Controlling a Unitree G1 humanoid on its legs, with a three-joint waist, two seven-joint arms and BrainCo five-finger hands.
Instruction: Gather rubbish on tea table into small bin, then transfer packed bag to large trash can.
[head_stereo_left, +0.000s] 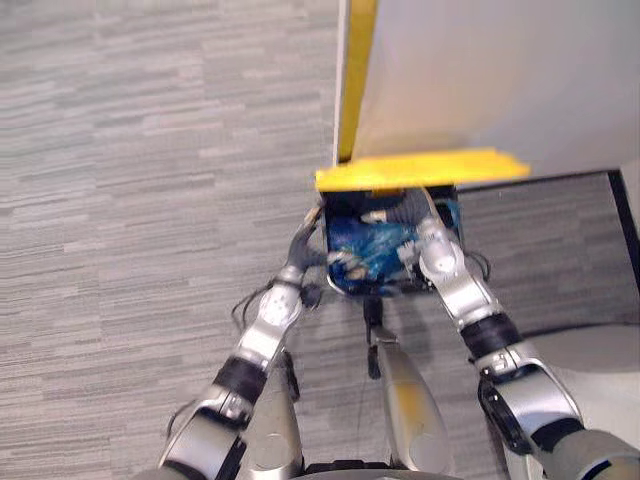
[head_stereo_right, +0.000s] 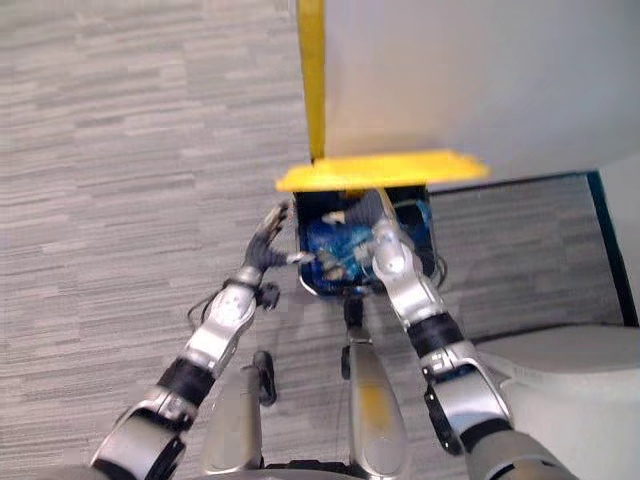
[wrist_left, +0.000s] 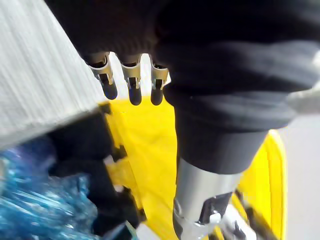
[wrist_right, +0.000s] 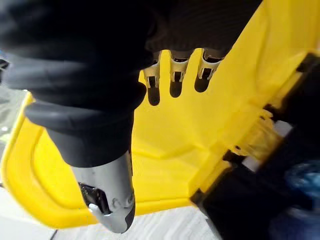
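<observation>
Inside the large trash can (head_stereo_left: 345, 288), beneath its raised yellow lid (head_stereo_left: 420, 168), lies the blue packed bag (head_stereo_left: 370, 250). Left robot hand (head_stereo_left: 300, 250) at the rim and right robot hand (head_stereo_left: 435, 255) over the bag are spread, empty; a snagged finger could drag it out.

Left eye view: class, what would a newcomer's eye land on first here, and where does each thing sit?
The bright yellow lid stands out first, open at the far edge of the dark bin on the grey carpet. Next comes the crumpled blue bag inside the bin. The left hand sits with open fingers at the bin's left rim, and the right hand reaches over its right side.
</observation>
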